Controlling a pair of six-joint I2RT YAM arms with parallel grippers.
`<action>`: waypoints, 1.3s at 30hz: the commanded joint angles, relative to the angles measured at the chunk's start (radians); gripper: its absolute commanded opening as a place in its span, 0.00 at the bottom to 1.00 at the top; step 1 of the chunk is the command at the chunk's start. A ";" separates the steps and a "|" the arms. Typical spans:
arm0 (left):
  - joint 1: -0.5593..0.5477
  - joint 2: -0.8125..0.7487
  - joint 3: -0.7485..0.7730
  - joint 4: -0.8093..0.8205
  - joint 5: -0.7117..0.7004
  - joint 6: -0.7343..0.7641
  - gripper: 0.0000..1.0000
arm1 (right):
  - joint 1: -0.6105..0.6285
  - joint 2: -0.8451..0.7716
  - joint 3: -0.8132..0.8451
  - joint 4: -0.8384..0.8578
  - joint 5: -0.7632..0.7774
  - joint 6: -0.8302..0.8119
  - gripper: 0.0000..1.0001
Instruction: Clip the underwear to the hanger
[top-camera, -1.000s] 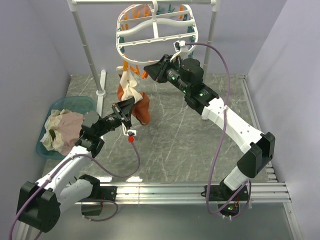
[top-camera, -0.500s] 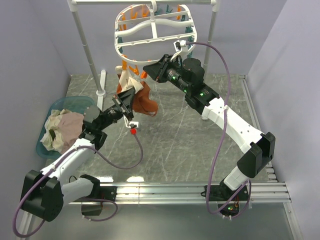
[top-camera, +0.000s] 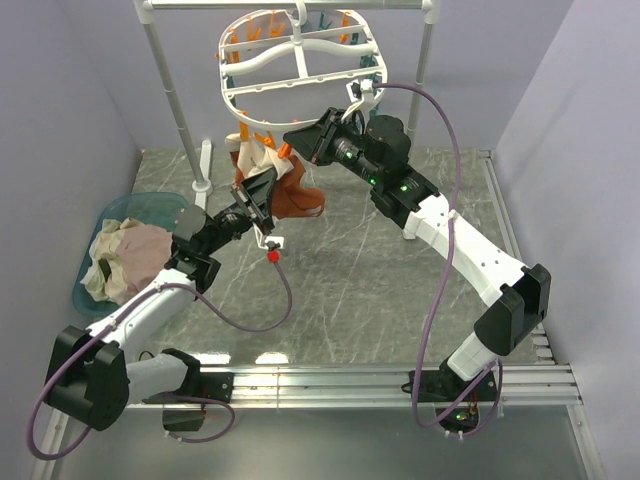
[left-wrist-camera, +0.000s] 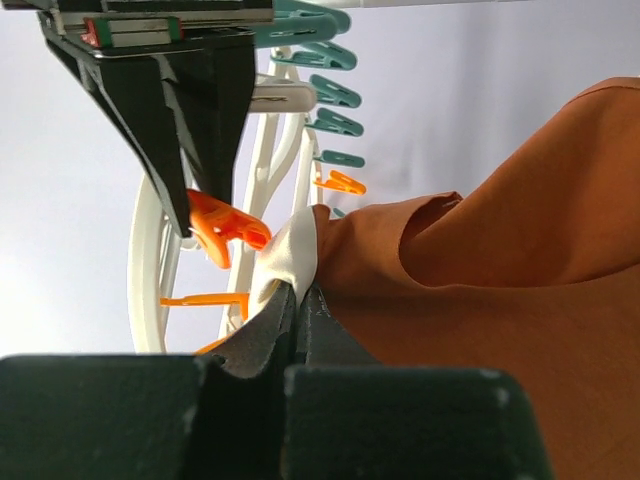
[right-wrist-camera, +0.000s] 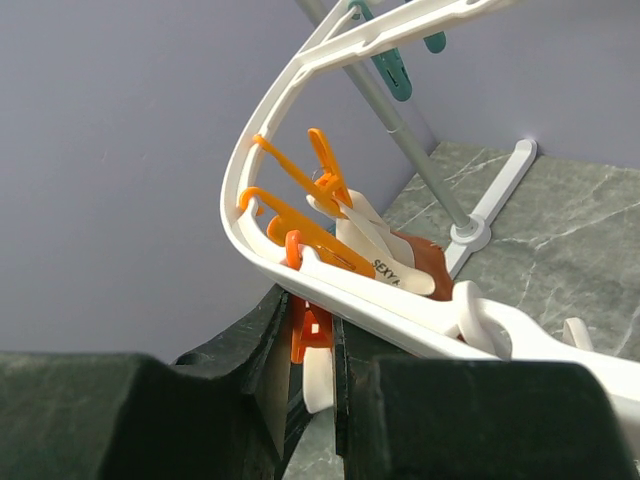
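The left gripper has its 2 fingers pressed together, pinching the beige waistband of the underwear. The rust-orange fabric spreads away from that pinch to the right in the wrist view. From overhead, the garment hangs in the air above the table, just under the near edge of the hanger. Its waistband runs up among the orange clothespins beneath the rim. Whether one of those pins bites the band I cannot tell.

The right gripper reaches in from the other side, directly below the white rim. Its 2 fingers are drawn close on 1 orange clothespin, which sits squeezed between them. Just beyond it lies the waistband, with small dark lettering on it. The 2 grippers are near each other, with the underwear between them.

Teal clothespins dangle along the far side of the oval frame, which hangs from a white pole rack.

Well to the left, a teal basket stands on the table by the wall. It holds a pale pink and cream clothes pile.
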 joint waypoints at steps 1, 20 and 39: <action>-0.008 0.010 0.062 0.075 -0.013 -0.036 0.00 | -0.006 -0.006 -0.008 0.013 -0.018 0.013 0.00; -0.012 -0.031 0.059 0.032 -0.011 -0.024 0.00 | -0.013 0.011 0.014 -0.032 0.051 -0.001 0.00; -0.013 0.040 0.083 0.074 -0.044 0.007 0.00 | -0.039 0.012 0.000 0.007 -0.042 0.085 0.00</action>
